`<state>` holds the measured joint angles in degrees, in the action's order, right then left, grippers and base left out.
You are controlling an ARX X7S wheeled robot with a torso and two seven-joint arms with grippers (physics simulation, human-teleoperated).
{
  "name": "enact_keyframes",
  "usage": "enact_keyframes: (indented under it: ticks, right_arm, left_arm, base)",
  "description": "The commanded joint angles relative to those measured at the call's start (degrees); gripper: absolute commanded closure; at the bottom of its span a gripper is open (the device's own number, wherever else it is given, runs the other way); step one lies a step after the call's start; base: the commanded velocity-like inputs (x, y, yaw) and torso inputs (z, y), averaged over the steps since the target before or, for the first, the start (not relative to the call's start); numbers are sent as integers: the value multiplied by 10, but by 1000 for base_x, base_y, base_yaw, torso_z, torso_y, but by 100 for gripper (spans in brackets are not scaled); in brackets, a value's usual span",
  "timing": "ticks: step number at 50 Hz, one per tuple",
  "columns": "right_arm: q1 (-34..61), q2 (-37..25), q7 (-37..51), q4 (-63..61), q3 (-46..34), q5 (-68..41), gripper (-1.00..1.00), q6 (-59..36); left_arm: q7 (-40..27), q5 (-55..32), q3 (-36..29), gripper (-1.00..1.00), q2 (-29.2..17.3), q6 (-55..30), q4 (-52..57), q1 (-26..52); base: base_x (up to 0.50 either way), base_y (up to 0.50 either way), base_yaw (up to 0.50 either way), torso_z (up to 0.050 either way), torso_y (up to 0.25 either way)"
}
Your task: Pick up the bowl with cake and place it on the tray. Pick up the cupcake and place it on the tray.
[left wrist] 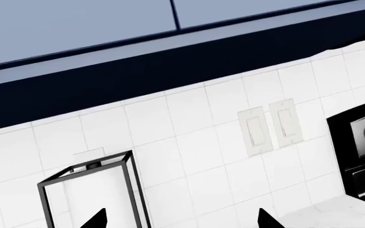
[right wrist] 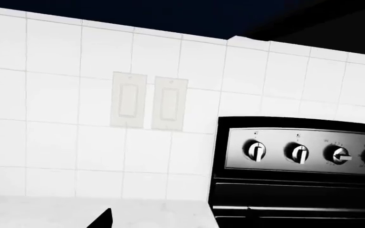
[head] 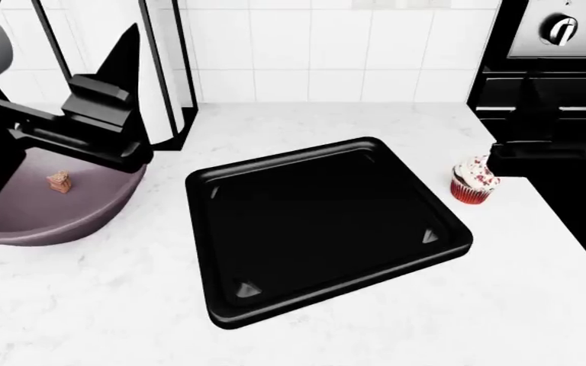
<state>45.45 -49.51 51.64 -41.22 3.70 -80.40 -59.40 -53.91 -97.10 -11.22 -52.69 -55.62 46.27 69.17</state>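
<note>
While both hands' grip can't be told, one bowl (head: 64, 217), one cake (head: 60, 181), one tray (head: 326, 227), one cupcake (head: 474, 181)

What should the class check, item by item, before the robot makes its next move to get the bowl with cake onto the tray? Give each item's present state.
1. Tray free of objects: ok, its black surface is bare.
2. Cake inside the bowl: ok, the small piece rests on the bowl's floor.
3. Left gripper gripping the bowl: cannot tell; it hangs over the bowl's far rim, and its wrist view shows mostly wall, cabinets and a framed stand.
4. Cupcake upright beside the tray: ok, standing on the counter, apart from the rim.
5. Right gripper clear of the cupcake: cannot tell; it is close to the right of it.
</note>
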Motion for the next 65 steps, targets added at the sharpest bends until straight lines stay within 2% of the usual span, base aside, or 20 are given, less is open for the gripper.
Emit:
enact_keyframes:
  ticks: [1,17,30,52,65]
  right_arm:
    - [-21,-3,-32,46,1,-25,-100,0]
    - [-44,20,-1,136,0,-73,-100,6]
    - [-68,33,-22,153,-12,-36,-100,17]
    - [-18,52,-21,192,-67,18,-100,5]
    - [-26,55,-19,210,-86,40,-100,3]
  left_arm:
    - [6,7,6,-100,-4,6,2,-15]
    - [15,22,1,-100,1,7,-1,-22]
    - [17,24,1,-100,-1,9,0,-27]
    - [35,49,2,-100,3,17,-2,-50]
    - [38,55,-1,-100,4,19,-3,-54]
  base:
    - [0,0,0,0,0]
    - [0,0,0,0,0]
    - [0,0,0,0,0]
    - [0,0,0,0,0]
    - [0,0,0,0,0]
